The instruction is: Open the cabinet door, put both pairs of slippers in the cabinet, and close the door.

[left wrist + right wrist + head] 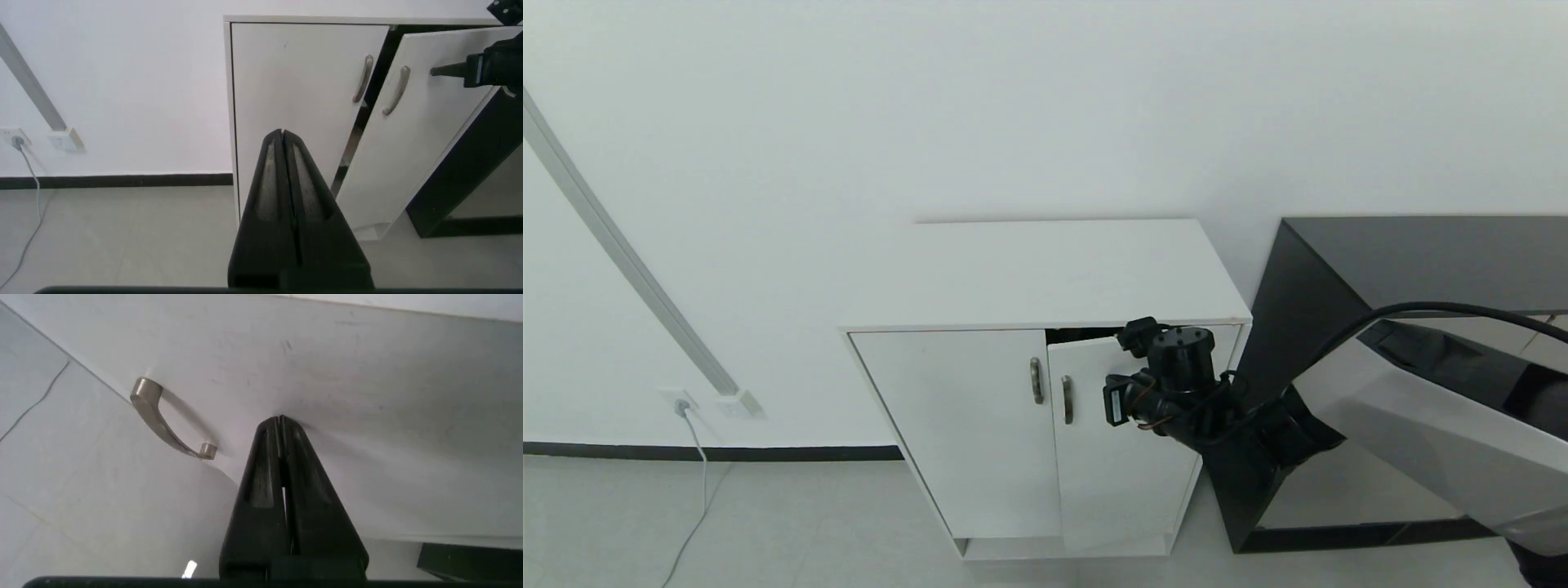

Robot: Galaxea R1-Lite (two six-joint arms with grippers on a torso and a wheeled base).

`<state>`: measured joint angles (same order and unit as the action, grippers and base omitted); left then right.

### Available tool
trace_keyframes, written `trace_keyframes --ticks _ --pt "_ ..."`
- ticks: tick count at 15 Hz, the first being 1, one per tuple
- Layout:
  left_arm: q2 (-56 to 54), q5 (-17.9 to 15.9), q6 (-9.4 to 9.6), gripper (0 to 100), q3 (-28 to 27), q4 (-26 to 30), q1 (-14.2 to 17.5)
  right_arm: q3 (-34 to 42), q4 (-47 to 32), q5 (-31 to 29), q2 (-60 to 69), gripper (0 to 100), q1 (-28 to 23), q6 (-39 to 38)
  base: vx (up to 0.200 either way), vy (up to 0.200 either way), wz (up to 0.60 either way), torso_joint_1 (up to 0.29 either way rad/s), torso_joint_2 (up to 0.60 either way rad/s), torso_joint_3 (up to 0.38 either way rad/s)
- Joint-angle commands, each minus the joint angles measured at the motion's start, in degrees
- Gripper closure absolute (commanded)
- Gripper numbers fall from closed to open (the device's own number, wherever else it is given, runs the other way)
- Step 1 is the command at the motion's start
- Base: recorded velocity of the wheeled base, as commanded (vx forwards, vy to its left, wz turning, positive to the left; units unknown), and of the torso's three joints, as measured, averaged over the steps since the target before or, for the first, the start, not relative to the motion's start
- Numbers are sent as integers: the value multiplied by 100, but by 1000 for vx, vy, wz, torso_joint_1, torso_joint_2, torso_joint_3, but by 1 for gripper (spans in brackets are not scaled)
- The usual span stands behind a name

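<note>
Shut on nothing, the jaws of the right gripper (282, 423) point their closed tips at the face of the cabinet's right door (1123, 457), with that door's curved metal handle (167, 420) just beside them and not hooked. The left gripper (282, 137) has its jaws pressed together too, empty, and hangs well back from the cabinet (1054, 269), facing the left door (964, 425), which sits flush. The right door stands slightly ajar, leaving a dark gap (1086, 333) along its top edge above the right jaws. As I judge it, the main risk is that the closed tips could skid on the smooth panel and leave the door not fully shut. A push from here would swing the door closed rather than open, and a sideways drag could let the tips skid off across the paint or knock the handle. Opening it would need a finger behind the handle or in the gap at the free edge. The right arm also stands in front of the door, so a wide swing could bring the panel against the wrist. Whether the tips actually touch the panel or stop just short is hard to make out. The gap is too dark to show what the cabinet holds, and the right wrist covers the door's hinge side in the head view.
</note>
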<state>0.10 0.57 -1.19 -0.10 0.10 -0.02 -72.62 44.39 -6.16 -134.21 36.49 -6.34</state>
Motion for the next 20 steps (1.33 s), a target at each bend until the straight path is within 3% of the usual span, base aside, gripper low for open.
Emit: trace_keyframes --ticks 1,8,20 --pt "8 4 -4 100 1 -1 -6 -200 -35 0 -220 100 -10 1 0 0 0 0 0 0" --pt "8 13 -4 100 1 -1 -6 -683 -387 0 -325 100 -45 1 0 0 0 0 0 0" --pt "8 4 5 100 1 -1 2 -762 -440 0 -334 100 -203 10 0 0 0 0 0 0"
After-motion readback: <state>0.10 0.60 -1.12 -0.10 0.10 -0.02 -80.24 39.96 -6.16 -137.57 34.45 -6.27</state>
